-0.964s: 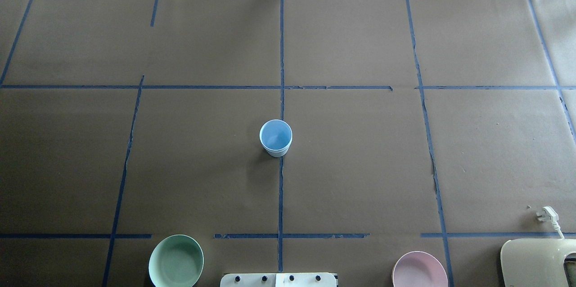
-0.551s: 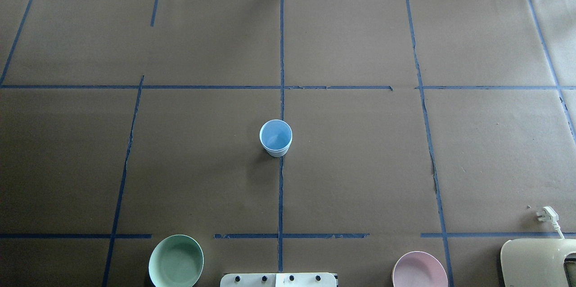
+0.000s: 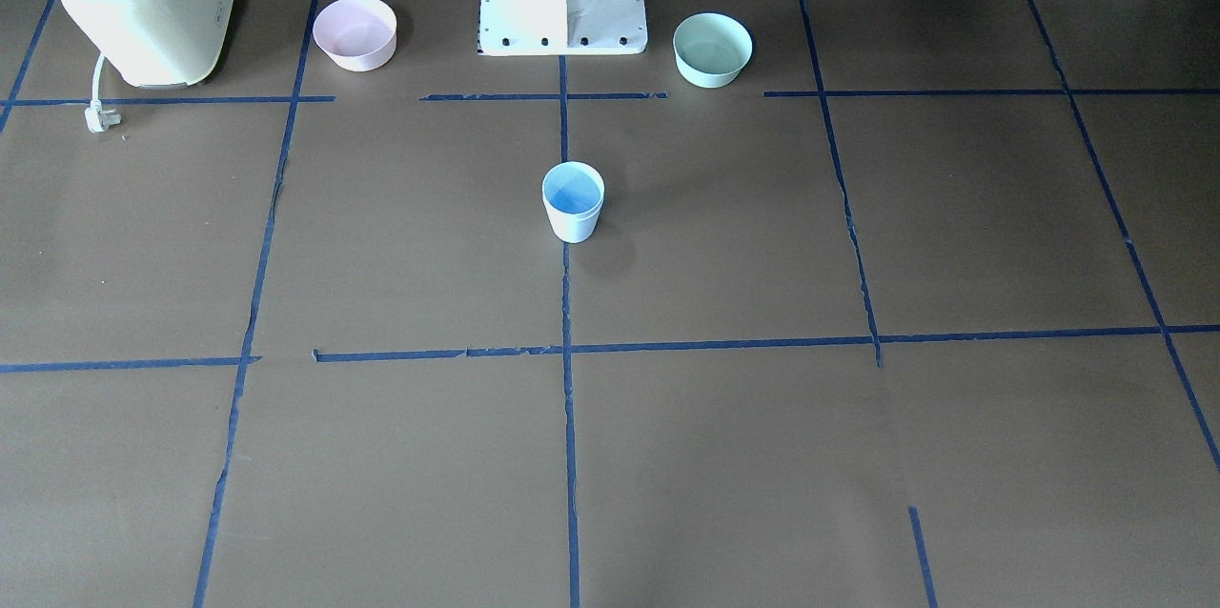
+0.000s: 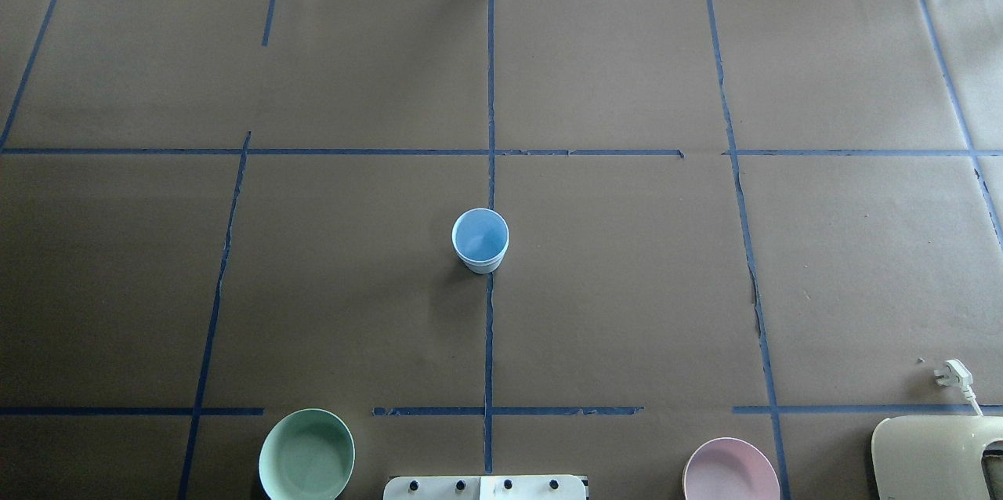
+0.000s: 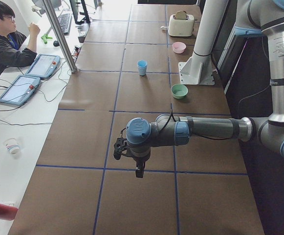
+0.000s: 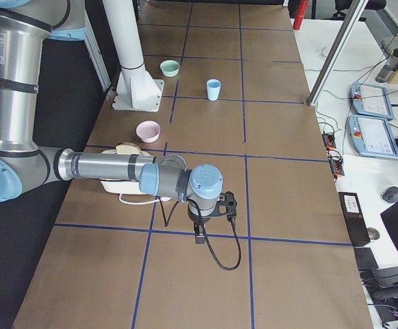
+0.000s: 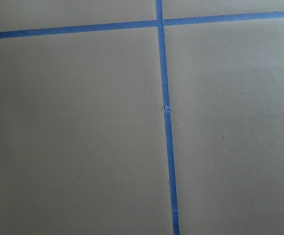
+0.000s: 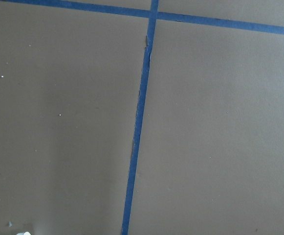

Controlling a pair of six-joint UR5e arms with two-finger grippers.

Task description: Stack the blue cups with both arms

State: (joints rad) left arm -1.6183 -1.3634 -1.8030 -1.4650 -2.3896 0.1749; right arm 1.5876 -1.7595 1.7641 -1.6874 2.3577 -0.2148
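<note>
Tabletop (image 4: 627,288): brown paper, blue tape grid.

Left arm (image 5: 205,128) reaches low across mid-frame in its side view, and right arm (image 6: 103,166) does likewise. Left end effector (image 5: 140,171) and right end effector (image 6: 199,236) point down over bare paper, well apart from the cups. Released or clenched: cannot tell.

Toaster (image 3: 152,8) upper left. Pink bowl (image 3: 355,33) and mint bowl (image 3: 712,49) along the top.

Blue cups (image 4: 479,240): one upright outline at frame centre, probably nested.

Judgement: stack looks made. Any withdrawal should run high and wide of centre.

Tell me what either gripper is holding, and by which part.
Nothing, as far as shows: the blue cups stand free on the table, far from the left gripper and the right gripper.
</note>
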